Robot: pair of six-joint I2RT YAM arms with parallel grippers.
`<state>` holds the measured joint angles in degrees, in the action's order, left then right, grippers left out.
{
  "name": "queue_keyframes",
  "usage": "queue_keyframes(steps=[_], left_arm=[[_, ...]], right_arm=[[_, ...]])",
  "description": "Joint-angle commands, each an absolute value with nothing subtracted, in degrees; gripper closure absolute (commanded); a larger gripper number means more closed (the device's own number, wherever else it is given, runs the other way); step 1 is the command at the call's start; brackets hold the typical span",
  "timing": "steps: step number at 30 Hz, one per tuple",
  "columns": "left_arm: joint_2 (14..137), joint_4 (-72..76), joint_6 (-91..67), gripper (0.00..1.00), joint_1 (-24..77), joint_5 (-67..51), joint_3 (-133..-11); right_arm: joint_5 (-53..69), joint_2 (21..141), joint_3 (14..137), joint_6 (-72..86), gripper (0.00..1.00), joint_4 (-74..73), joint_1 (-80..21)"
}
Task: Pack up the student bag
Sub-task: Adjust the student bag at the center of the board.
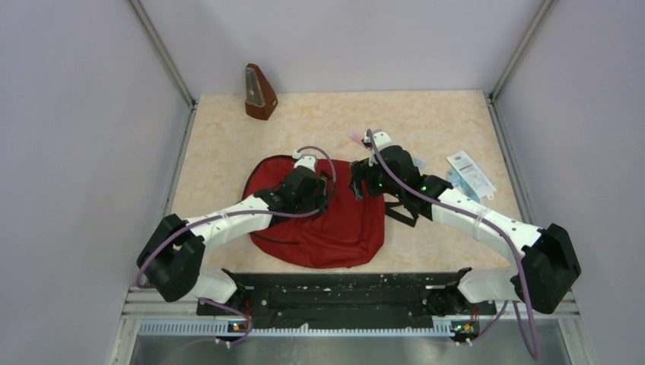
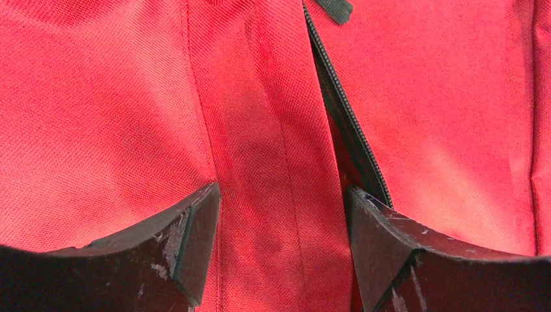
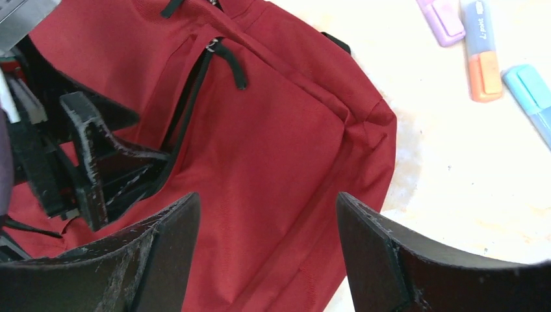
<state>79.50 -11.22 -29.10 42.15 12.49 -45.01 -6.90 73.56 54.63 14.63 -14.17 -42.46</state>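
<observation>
The left gripper (image 2: pixel 281 201) stood moderately open, its two black fingers (image 2: pixel 188 240) at the bottom of the left wrist view with a raised fold of red fabric lying between them. It was down at the cloth of the bag (image 1: pixel 335 228), but I could not tell whether the tips pressed on it. A black zipper (image 2: pixel 344 123) ran from the top centre of that view down to the right-hand finger. The left arm (image 1: pixel 228 220) reached from the lower left of the top view up and rightward, with its wrist bent over the upper middle of the bag.

The right gripper (image 3: pixel 266 208) was spread wide and held nothing. Its fingers framed the bag's near corner at the bottom of the right wrist view, well above the fabric. The right arm (image 1: pixel 479 217) stretched from the lower right of the top view up and leftward, ending at the bag's upper right edge.

The bag lay flat on the table (image 1: pixel 426 122) at the centre of the top view, between the two arms. A brown metronome (image 1: pixel 258 95) stood upright at the upper left of the table, well apart from the bag. A black zipper pull (image 3: pixel 237 65) lay on the fabric at the upper left of the right wrist view. Three highlighters, purple (image 3: pixel 442 16), orange (image 3: pixel 481 58) and blue (image 3: pixel 529 91), lay on the table at that view's upper right. A clear packet (image 1: pixel 470 171) lay at the table's right edge.
</observation>
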Motion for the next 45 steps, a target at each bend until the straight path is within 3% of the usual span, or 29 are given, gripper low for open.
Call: queue_keyframes(steps=[1, 5, 8, 10, 16, 25, 31, 38, 43, 45], left_arm=[[83.4, -17.8, -30.3, 0.25, 42.5, 19.0, -49.3], [83.4, -20.6, -30.0, 0.26, 42.5, 21.2, -49.0], [81.7, -20.7, -30.2, 0.48, 42.5, 22.7, -47.3], [80.8, -22.1, -31.1, 0.57, 42.5, 25.4, -46.3], [74.9, -20.9, -33.6, 0.75, 42.4, 26.7, -40.8], [69.4, -13.6, -34.7, 0.86, 41.9, 22.4, -35.8], [69.2, -12.2, -35.0, 1.0, 41.8, 21.4, -34.7], [68.4, -10.8, -35.3, 1.0, 41.7, 21.0, -33.6], [67.5, -10.6, -35.1, 1.0, 41.5, 21.7, -33.4], [67.2, -12.3, -35.7, 1.0, 40.8, 23.4, -33.8]], right_arm=[[-5.5, 73.4, 54.3, 15.5, 0.26, -12.2, -42.0], [-5.1, 73.7, 53.9, 15.5, 0.26, -11.7, -42.0], [-4.5, 74.2, 53.7, 16.4, 0.27, -11.3, -42.1], [-3.2, 74.8, 53.5, 17.7, 0.28, -10.5, -42.1], [-3.7, 78.5, 54.4, 23.9, 0.32, -6.8, -46.3], [-5.7, 88.4, 58.5, 35.0, 0.37, -0.5, -51.6], [-4.8, 92.8, 61.4, 37.1, 0.37, 2.8, -53.0], [-6.1, 98.3, 65.7, 36.9, 0.41, 0.8, -53.2], [-4.7, 102.0, 67.8, 36.2, 0.53, 0.2, -53.2], [-4.7, 102.5, 68.8, 35.7, 0.67, -2.4, -53.2]])
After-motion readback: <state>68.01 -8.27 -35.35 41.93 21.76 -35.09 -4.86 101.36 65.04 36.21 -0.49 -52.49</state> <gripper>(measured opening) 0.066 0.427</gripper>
